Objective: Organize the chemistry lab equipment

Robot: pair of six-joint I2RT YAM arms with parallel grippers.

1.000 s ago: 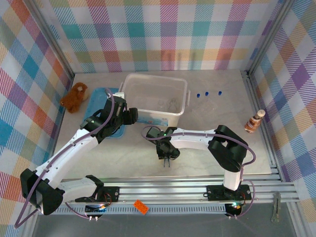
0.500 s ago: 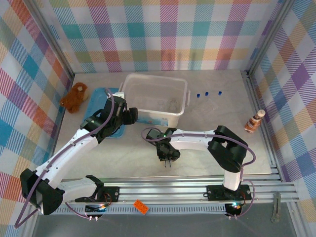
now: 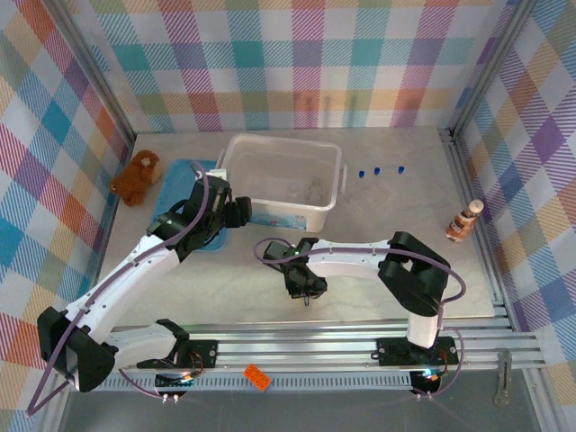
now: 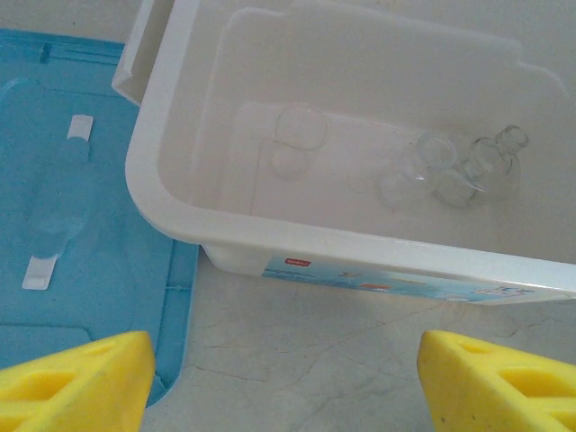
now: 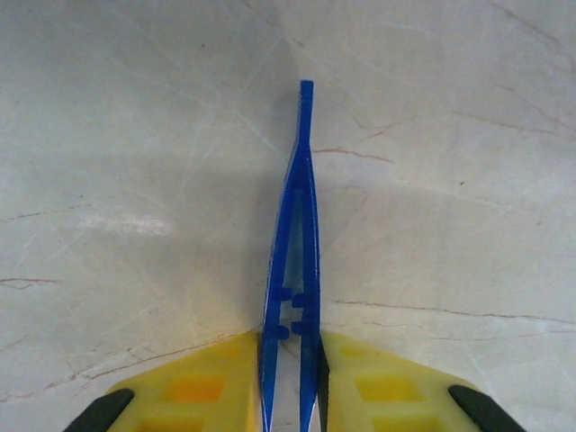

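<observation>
As the overhead view runs from the left, a brown plush toy (image 3: 135,177) sits at the table's left edge. Just beside it lies a blue lid (image 3: 183,170), flat.

Left gripper (image 3: 236,212): beside the near-left corner of the white tub (image 3: 279,138), above the lid's edge. Wrist view: yellow pads (image 4: 76,378) spread wide, nothing between them.

Tub contents, wrist view: one clear round dish (image 4: 300,130) on the floor at the left, and small clear glassware (image 4: 468,166) grouped at the right.

Right gripper (image 3: 306,292): on the open table in front of the tub. Wrist view: jaws closed on the blue tweezers (image 5: 297,234), pinched at the wide end, tip pointing away over the marbled surface. Contact with the table cannot be told.

Three small blue caps (image 3: 377,170) in a row, just right of the tub.

Striped bottle figure (image 3: 464,220) stands upright near the right edge.
</observation>
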